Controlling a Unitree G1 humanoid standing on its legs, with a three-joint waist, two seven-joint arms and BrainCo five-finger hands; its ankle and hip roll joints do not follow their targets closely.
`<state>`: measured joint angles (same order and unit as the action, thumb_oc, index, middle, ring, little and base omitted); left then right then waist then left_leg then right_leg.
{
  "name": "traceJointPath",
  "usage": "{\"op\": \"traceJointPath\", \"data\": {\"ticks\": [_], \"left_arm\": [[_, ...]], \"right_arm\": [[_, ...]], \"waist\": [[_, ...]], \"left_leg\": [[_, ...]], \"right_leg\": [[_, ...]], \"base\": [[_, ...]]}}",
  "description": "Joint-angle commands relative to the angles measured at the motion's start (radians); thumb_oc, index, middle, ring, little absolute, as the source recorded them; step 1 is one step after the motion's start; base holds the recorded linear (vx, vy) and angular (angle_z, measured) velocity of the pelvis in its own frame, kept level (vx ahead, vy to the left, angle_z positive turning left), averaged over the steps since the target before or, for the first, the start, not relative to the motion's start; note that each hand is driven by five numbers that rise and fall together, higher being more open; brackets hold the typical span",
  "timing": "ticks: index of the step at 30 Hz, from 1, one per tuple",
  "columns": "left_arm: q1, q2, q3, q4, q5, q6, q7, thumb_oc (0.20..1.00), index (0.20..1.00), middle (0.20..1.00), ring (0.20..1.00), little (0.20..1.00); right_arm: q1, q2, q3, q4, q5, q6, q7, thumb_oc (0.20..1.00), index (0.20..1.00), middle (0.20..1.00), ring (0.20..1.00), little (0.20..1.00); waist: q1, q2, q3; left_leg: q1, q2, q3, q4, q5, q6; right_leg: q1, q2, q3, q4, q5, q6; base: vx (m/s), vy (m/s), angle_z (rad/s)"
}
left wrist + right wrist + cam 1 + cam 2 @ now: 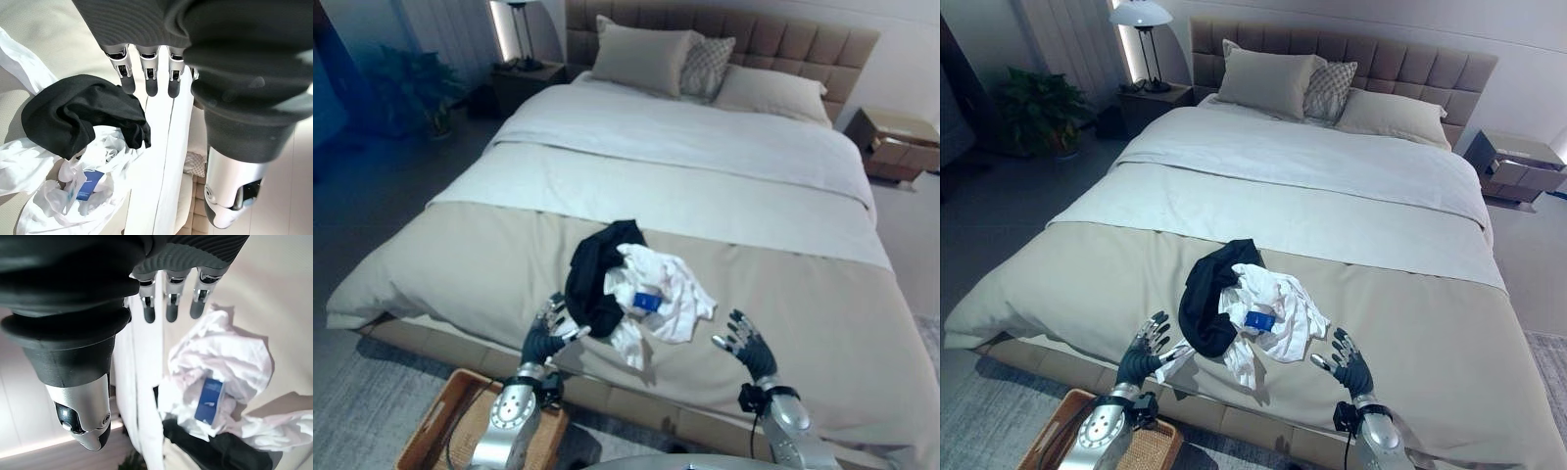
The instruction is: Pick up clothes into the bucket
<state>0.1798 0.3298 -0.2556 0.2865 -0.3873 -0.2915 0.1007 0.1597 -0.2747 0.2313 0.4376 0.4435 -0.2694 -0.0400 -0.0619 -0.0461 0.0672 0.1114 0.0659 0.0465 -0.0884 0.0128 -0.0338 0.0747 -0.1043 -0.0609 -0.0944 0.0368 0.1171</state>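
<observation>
A pile of clothes lies near the foot of the bed: a black garment [595, 274] partly over a crumpled white garment [664, 294] that carries a small blue label [647, 302]. My left hand [546, 331] hovers open just left of the pile, close to the black cloth and holding nothing. My right hand [747, 345] is open to the right of the white cloth, a short gap away. In the left wrist view the straight fingers [149, 76] point past the black garment [83, 115]. A woven basket [435, 423] stands on the floor below my left arm.
The bed [489, 264] has a beige cover at its foot and white bedding with pillows [646, 54] at the headboard. A nightstand with a lamp [1141, 15] stands at the back left, a plant [1038, 108] beside it, and an open-drawer nightstand [899, 142] at the back right.
</observation>
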Motion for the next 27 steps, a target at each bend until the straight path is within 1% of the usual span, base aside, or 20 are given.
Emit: {"op": "traceJointPath", "data": {"ticks": [1, 4, 11, 18, 21, 26, 27], "left_arm": [[-0.029, 0.017, 0.015, -0.043, -0.028, -0.036, 0.002, 1.000, 1.000, 1.000, 1.000, 1.000], [-0.024, 0.016, 0.020, -0.042, -0.029, -0.042, 0.005, 1.000, 1.000, 1.000, 1.000, 1.000], [-0.001, 0.030, 0.025, -0.038, -0.017, -0.046, -0.015, 1.000, 1.000, 1.000, 1.000, 1.000], [0.026, 0.046, 0.032, -0.047, -0.017, -0.049, -0.022, 1.000, 1.000, 1.000, 1.000, 1.000], [0.044, 0.052, 0.042, -0.067, -0.021, -0.050, -0.024, 1.000, 1.000, 1.000, 1.000, 1.000], [0.055, 0.067, 0.060, -0.104, -0.031, -0.060, -0.028, 1.000, 1.000, 1.000, 1.000, 1.000], [0.051, 0.070, 0.062, -0.101, -0.035, -0.064, -0.027, 1.000, 1.000, 1.000, 1.000, 1.000]], "right_arm": [[-0.039, -0.007, 0.002, -0.079, 0.007, -0.038, -0.001, 1.000, 1.000, 1.000, 1.000, 1.000], [-0.037, -0.007, 0.001, -0.077, 0.004, -0.039, -0.001, 1.000, 1.000, 1.000, 1.000, 1.000], [-0.044, -0.042, -0.010, -0.089, -0.041, -0.044, 0.003, 1.000, 1.000, 1.000, 1.000, 1.000], [-0.038, -0.027, -0.017, -0.090, -0.022, -0.050, -0.001, 1.000, 1.000, 1.000, 1.000, 1.000], [-0.032, -0.019, -0.012, -0.094, -0.020, -0.049, 0.000, 1.000, 1.000, 1.000, 1.000, 1.000], [-0.044, -0.035, -0.005, -0.111, -0.050, -0.053, -0.004, 1.000, 1.000, 1.000, 1.000, 1.000], [-0.064, -0.037, -0.002, -0.110, -0.058, -0.056, -0.011, 1.000, 1.000, 1.000, 1.000, 1.000]], "waist": [[0.012, -0.024, -0.004], [0.012, -0.025, -0.004], [0.024, -0.029, 0.006], [0.031, -0.027, 0.015], [0.029, -0.025, 0.020], [0.031, -0.026, 0.040], [0.035, -0.028, 0.052]], "left_leg": [[-0.027, 0.046, 0.028, 0.001, 0.005, -0.038], [-0.026, 0.049, 0.028, 0.001, 0.003, -0.040], [-0.032, 0.053, 0.025, 0.001, 0.007, -0.041], [-0.053, 0.051, 0.025, 0.004, 0.008, -0.039], [-0.059, 0.048, 0.027, 0.004, 0.007, -0.038], [-0.088, 0.038, 0.021, 0.021, -0.001, -0.031], [-0.110, 0.029, 0.017, 0.060, -0.021, -0.020]], "right_leg": [[-0.006, -0.076, -0.079, 0.013, 0.028, 0.060], [-0.003, -0.071, -0.078, 0.011, 0.026, 0.058], [-0.011, -0.067, -0.079, 0.009, 0.027, 0.058], [-0.028, -0.072, -0.081, 0.009, 0.032, 0.063], [-0.033, -0.077, -0.083, 0.013, 0.032, 0.066], [-0.055, -0.096, -0.084, 0.036, 0.028, 0.072], [-0.079, -0.110, -0.074, 0.077, 0.020, 0.074]], "base": [[0.00, 0.000, 0.00], [0.01, -0.011, 0.00], [0.01, -0.011, 0.00], [0.00, 0.000, 0.00], [0.00, 0.000, 0.00], [0.00, 0.007, 0.00], [-0.03, 0.034, -0.01]]}}
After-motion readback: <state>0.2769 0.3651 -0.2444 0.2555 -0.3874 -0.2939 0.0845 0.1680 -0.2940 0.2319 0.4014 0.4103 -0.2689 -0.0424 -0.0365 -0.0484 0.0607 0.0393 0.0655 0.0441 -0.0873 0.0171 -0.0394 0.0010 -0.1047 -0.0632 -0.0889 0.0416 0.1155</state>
